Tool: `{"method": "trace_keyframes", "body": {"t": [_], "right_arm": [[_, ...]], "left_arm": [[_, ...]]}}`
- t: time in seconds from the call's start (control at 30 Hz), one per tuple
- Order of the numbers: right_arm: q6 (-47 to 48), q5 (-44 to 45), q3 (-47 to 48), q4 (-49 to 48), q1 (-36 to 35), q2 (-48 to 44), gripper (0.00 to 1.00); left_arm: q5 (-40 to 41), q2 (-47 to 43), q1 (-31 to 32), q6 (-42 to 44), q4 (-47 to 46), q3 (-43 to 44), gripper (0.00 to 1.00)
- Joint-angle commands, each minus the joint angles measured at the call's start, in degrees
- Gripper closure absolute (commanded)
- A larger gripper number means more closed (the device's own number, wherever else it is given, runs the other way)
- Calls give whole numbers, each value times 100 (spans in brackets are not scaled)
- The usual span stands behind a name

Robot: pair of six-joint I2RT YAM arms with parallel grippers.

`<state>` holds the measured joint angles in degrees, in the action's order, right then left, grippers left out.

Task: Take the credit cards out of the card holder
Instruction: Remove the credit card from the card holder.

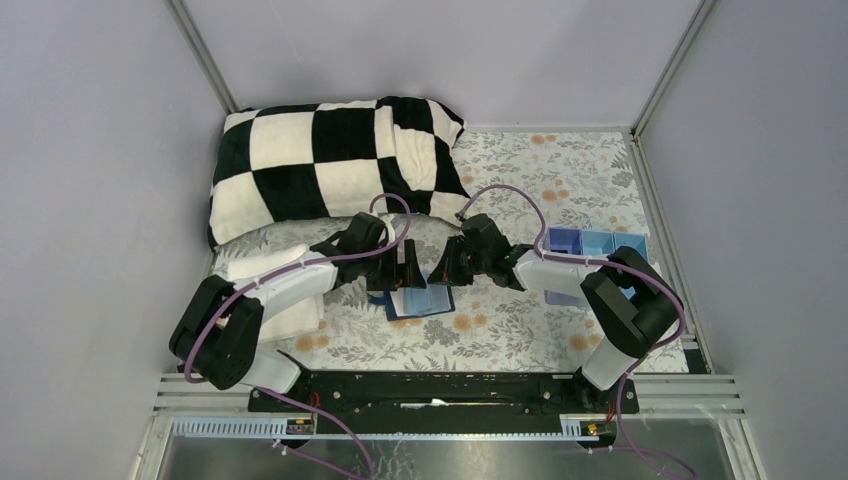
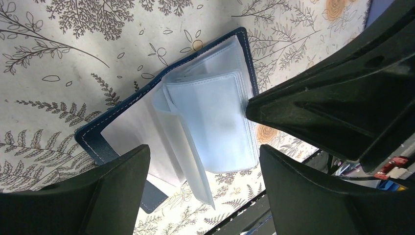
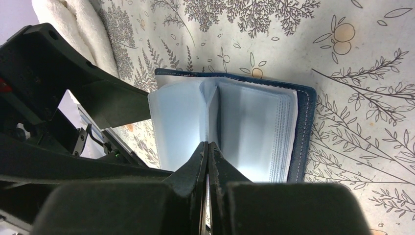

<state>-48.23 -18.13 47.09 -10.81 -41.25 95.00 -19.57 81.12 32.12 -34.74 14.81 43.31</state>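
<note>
The card holder (image 1: 420,302) lies open on the floral cloth, navy cover down, pale blue clear sleeves up. It shows in the left wrist view (image 2: 93,137) and the right wrist view (image 3: 303,127). My left gripper (image 1: 403,268) hovers just above it, open and empty, its jaws wide on either side of the sleeves (image 2: 204,152). My right gripper (image 1: 447,272) is shut (image 3: 208,145), its tips pinching one sleeve (image 3: 211,103) that stands up from the spine. No credit card shows in any view.
A black-and-white checkered pillow (image 1: 330,165) lies at the back left. A white towel (image 1: 280,290) lies under my left arm. A light-blue compartment tray (image 1: 595,245) stands at the right. The black rail (image 1: 440,385) runs along the near edge.
</note>
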Motion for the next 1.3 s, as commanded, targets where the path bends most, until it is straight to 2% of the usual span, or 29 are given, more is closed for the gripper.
{"method": "trace_keyframes", "body": {"t": [0.0, 0.17, 0.37, 0.77, 1.27], "right_arm": [[40, -93, 135, -53, -69, 2, 97], [36, -115, 116, -72, -67, -34, 97], [9, -163, 91, -122, -67, -17, 97], [-2, -164, 106, -103, -67, -36, 97], [35, -39, 38, -12, -67, -232, 97]], "left_arm": [[-51, 123, -22, 75, -186, 42, 14], [71, 179, -21, 51, -149, -19, 14], [-496, 185, -17, -220, -730, -225, 15], [-249, 452, 144, -105, -639, -80, 15], [473, 633, 159, -86, -252, -49, 31]]}}
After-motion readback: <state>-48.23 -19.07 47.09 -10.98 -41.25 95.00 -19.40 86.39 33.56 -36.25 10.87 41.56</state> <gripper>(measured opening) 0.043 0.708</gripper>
